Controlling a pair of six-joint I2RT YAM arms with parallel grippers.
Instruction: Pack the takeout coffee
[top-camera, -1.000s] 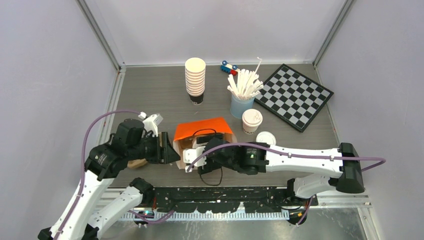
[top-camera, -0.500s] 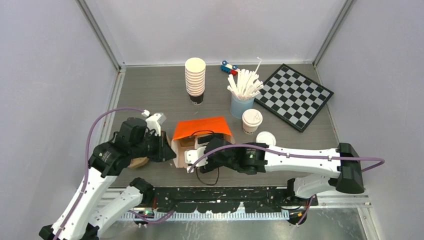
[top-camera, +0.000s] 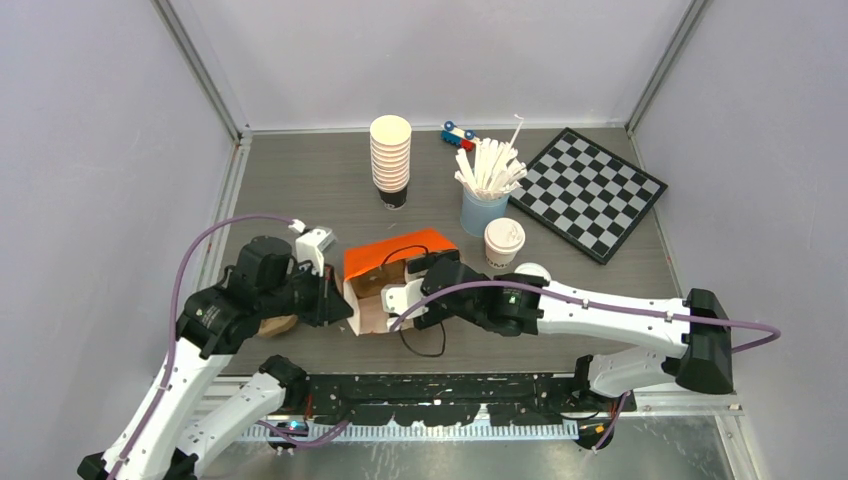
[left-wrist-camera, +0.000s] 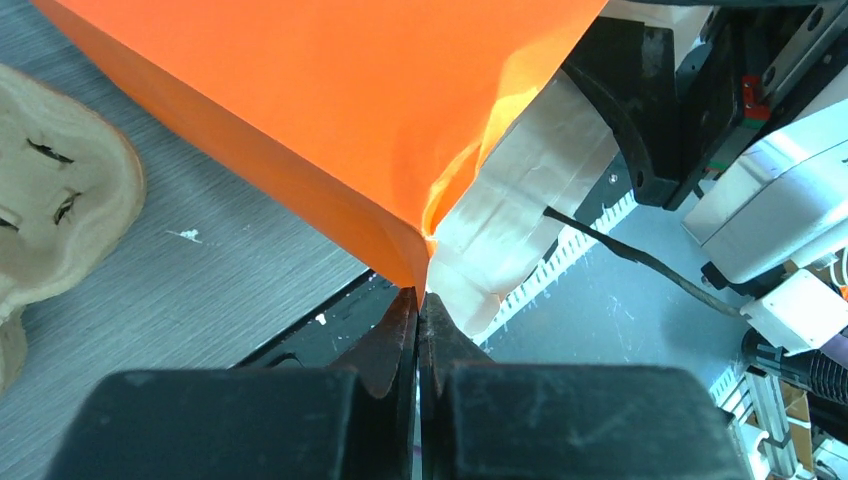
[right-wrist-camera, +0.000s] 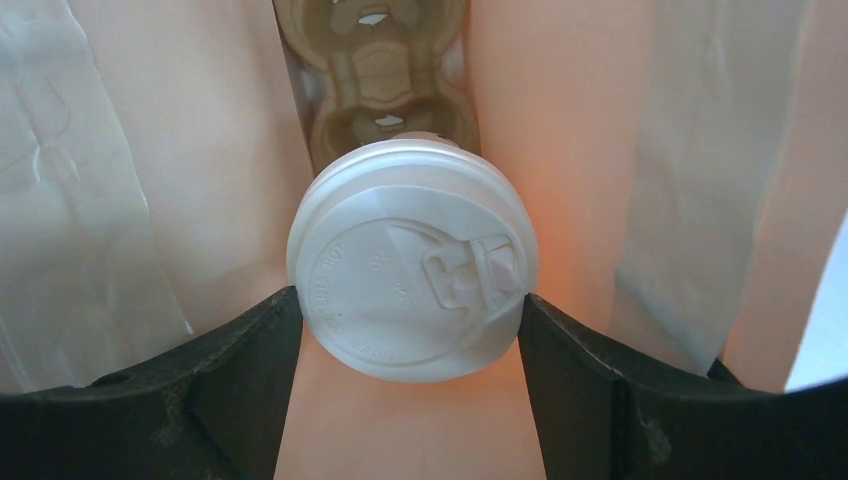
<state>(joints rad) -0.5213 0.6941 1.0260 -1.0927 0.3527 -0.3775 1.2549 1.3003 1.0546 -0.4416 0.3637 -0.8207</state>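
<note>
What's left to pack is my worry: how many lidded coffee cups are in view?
2. One lidded cup is held by the right gripper inside the orange bag; the other stands beside the light-blue cup. A white lid near it may top a third, partly hidden.

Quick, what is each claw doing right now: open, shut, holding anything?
Left gripper: shut, pinching the edge of the orange bag.
Right gripper: wide open, gripping a lidded coffee cup inside the bag.
</note>
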